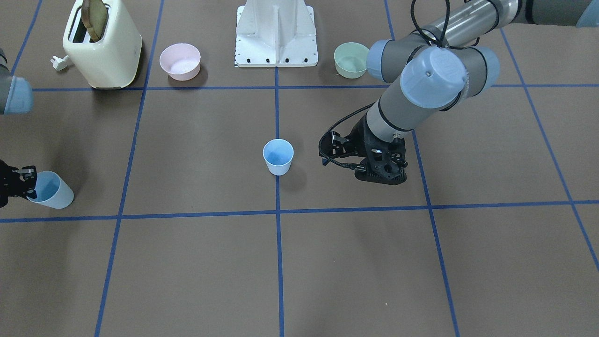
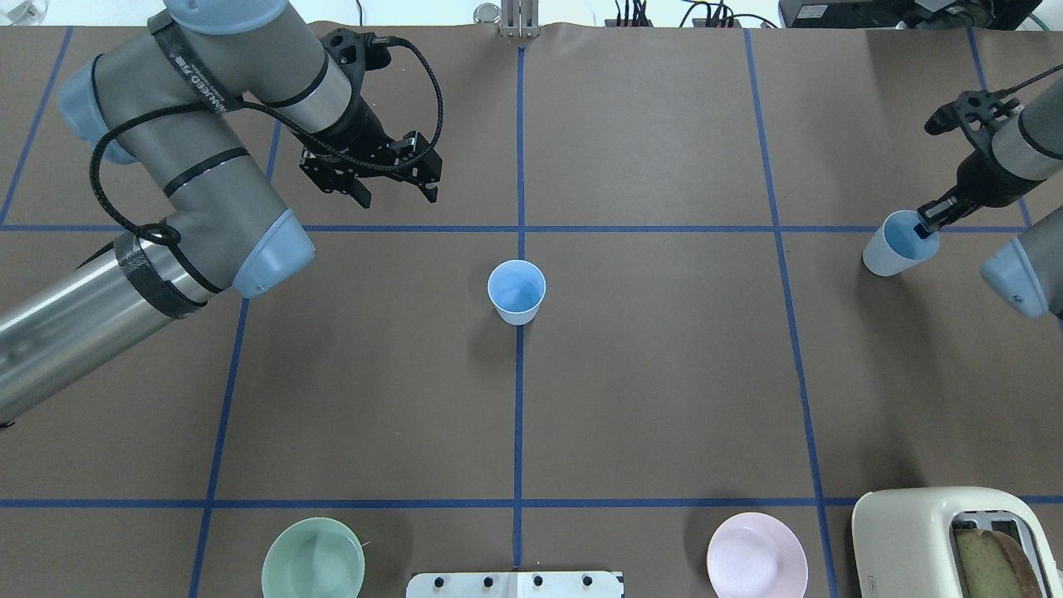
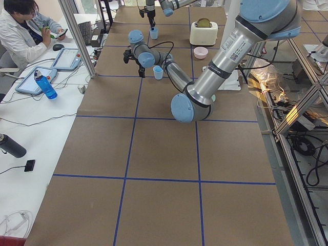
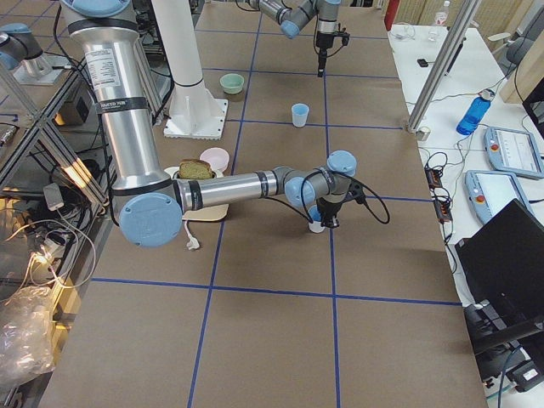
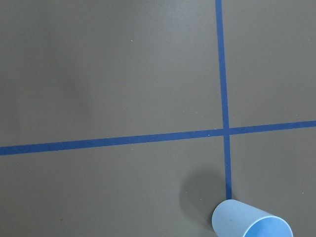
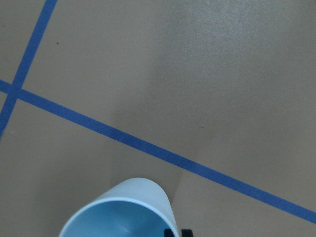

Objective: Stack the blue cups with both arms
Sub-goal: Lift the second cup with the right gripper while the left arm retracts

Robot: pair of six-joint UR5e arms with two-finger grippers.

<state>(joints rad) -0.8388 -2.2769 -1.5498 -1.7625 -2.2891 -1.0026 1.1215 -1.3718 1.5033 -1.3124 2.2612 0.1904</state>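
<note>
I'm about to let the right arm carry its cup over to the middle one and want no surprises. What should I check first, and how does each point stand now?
1. Right hand closed on the held cup at its rim: ok, one finger is inside the mouth.
2. Held cup off the table: cannot tell; it is tilted.
3. Centre cup upright, mouth up, empty: ok.
4. Left hand open and apart from the centre cup: ok.
5. Nothing between the two cups: ok; the pink bowl, green bowl and toaster stand along the edge by the white base.
</note>
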